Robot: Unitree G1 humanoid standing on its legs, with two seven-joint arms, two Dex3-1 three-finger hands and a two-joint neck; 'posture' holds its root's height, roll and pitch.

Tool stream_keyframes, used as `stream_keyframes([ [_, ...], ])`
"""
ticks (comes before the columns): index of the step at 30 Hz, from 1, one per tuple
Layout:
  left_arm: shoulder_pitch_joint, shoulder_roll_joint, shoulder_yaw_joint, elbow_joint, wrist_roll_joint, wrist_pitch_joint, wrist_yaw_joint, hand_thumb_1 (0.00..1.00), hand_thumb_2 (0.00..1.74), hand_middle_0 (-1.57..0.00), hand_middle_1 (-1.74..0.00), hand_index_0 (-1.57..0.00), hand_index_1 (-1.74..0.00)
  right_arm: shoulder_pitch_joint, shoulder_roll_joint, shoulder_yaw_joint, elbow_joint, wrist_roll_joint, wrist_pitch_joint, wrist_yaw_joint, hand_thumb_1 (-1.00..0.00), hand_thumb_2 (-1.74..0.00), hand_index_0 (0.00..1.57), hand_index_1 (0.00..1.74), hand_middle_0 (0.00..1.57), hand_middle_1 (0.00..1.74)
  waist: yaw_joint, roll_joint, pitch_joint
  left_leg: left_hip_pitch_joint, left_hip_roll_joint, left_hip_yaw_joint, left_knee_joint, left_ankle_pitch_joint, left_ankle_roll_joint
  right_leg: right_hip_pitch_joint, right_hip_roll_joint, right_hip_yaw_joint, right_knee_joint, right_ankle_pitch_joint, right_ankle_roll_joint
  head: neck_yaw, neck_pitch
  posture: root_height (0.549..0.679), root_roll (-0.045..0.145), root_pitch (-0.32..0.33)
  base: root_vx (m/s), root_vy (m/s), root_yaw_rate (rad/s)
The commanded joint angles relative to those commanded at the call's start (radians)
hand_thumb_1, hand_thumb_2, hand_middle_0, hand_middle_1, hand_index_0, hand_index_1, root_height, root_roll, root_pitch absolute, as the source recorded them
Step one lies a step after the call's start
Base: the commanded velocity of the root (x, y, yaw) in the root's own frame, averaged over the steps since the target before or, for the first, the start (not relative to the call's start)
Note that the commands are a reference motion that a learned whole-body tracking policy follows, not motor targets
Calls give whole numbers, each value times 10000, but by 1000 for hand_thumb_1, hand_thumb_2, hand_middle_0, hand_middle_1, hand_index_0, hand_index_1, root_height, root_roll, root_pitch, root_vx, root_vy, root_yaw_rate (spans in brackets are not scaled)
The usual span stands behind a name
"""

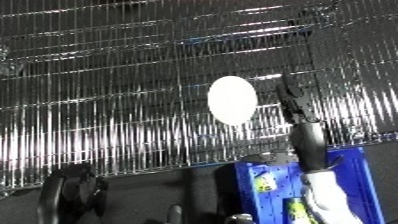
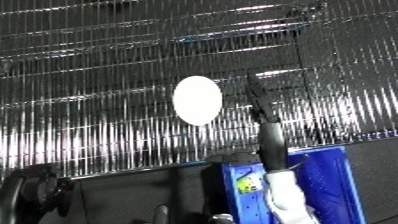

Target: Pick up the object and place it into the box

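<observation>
The right hand point(image 1: 291, 102) reaches up and away from the body, its dark fingers point(image 1: 286, 89) stretched out long and narrow beside the right edge of the white oval object point(image 1: 232, 99). The fingers lie just beside that edge, not touching it, but I cannot tell whether they are curled or simply straight alongside, since the hand shows only as a thin dark shape against the glare. Nothing shows the thumb clearly.

The white oval object sits over the shiny ribbed silver surface point(image 1: 107, 100), about midway up the view and a little right of centre. It looks flat, a disc or plate-like piece seen nearly face-on. Its long axis runs close to upright in the picture, leaning slightly, with the upper end toward the far side of the surface and the lower end toward the robot. Whether it rests on the surface or is lifted off it cannot be judged from here.

The blue bin point(image 2: 338, 175) stands at the lower right, near the robot, below the edge of the silver surface. The right forearm point(image 2: 286, 195) passes over it. Some small items already lie inside, one yellowish-green point(image 2: 246, 187); what they are I cannot tell.

As to progress, the object is well apart from the bin, so the placing is not yet done. I judge this to be the reach or grasp step, early in the task. What remains is securing the object, carrying it back toward the body, and letting it go over the bin.

The left hand shows as a dark shape at the lower left.
</observation>
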Motion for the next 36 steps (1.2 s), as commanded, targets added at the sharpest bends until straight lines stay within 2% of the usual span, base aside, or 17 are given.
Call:
stream_keyframes([
  [8, -190, -7, -38, -25, -68, -51, 235, 1000, 1740, -1570, -1740, -1570, -1740, -561, 31, 112, 232, 262, -61, 262, 0, 0, 0, 0, 0, 0, 90, 114, 0, -328, -57, 32, 193, -54, 20, -392, 11, -52, 305, -114, -51, 273, 331, 605, 47, 91, -6, 12, 36],
  [16, -171, 2, -117, -38, -152, -4, 249, 1000, 1740, -1570, -1740, -1570, -1740, -1288, 37, 229, 491, 656, 55, 563, 0, 0, 0, 0, 0, 0, 285, 252, 0, -650, -128, 17, 410, -70, 31, -721, -35, -112, 573, -192, -100, 717, 615, 602, 50, 105, 8, 4, 69],
  [25, -47, 121, -225, -70, -225, 47, 232, 1000, 1740, -1570, -1740, -1570, -1740, -1811, 0, 363, 807, 1129, 58, 938, 0, 0, 0, 0, 0, 0, 442, 376, 0, -867, -209, 13, 378, 1, 54, -934, -4, -169, 652, -225, -158, 1083, 922, 601, 52, 123, 10, -1, 57],
  [36, 5, 153, -412, -156, -396, -100, 206, 1000, 1740, -1570, -1740, -1570, -1740, -2220, -74, 496, 1161, 1333, -153, 1311, -550, -957, 864, 957, 864, 957, 549, 449, 0, -1141, -219, -31, 468, 30, 55, -1148, 4, -253, 697, -232, -195, 1361, 1179, 600, 54, 142, -12, -13, 26],
])
